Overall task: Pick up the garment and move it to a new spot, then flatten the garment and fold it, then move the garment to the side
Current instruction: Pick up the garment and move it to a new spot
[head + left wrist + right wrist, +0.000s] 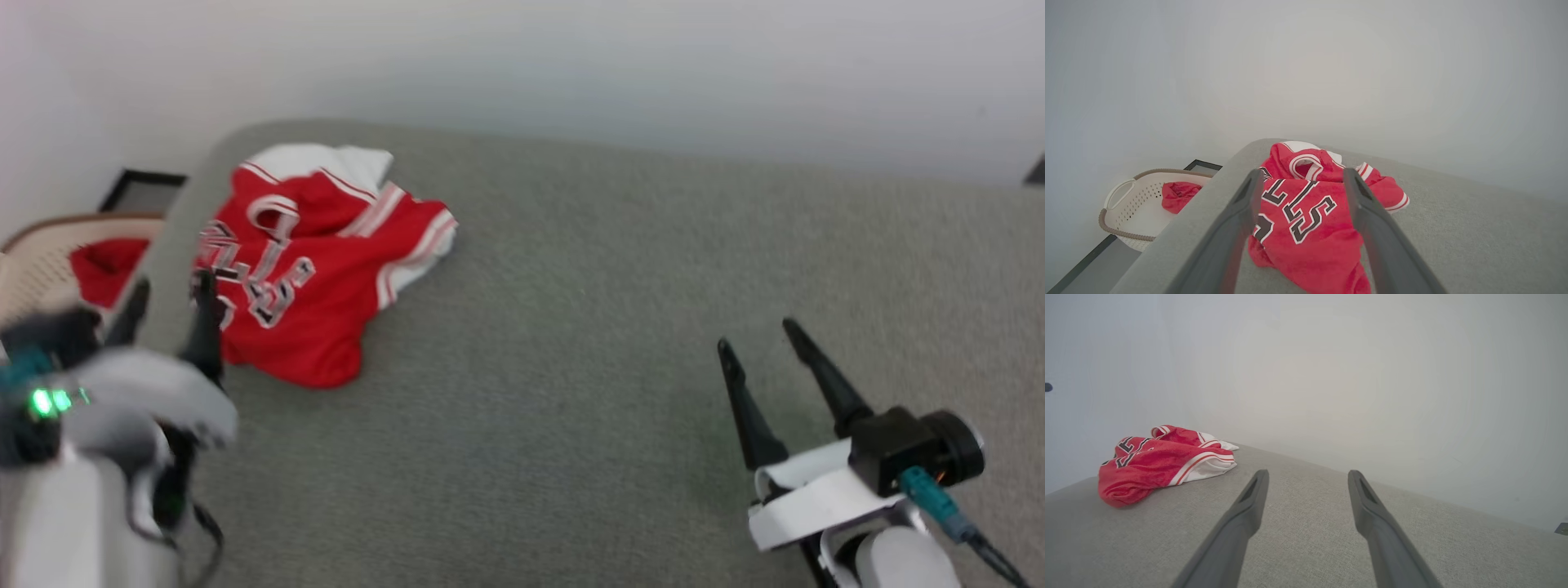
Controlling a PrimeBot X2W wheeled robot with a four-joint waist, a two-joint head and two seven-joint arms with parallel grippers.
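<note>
The garment [310, 261] lies crumpled at the far left corner of the grey padded surface [571, 327], close to its left edge. It sits straight ahead of the left hand [171, 286] and well apart from the right hand [757, 336], so the left arm is plainly the nearer one for the pick.

In the left wrist view the left hand [1302, 172] stands wide, holding nothing, and its two fingers frame the garment [1310, 228] between them. The heap's long axis runs roughly along the pointing direction of that hand: white collar and sleeve at the far end, red body and black lettering toward the near end. The right hand [1307, 473] is also spread wide and empty over bare grey fabric, with the garment [1163, 465] off to its left.

In the head view the left arm is blurred, and one dark finger overlaps the garment's near left edge; it is probably just short of the cloth, but I cannot tell whether it touches. The left hand's fingers cover part of the lettering, and the near hem is cut off at the bottom of the left wrist view. How the layers fold underneath is hidden. Beyond the surface's left edge, a white basket [1122, 196] holds a plain red cloth [1177, 196].
</note>
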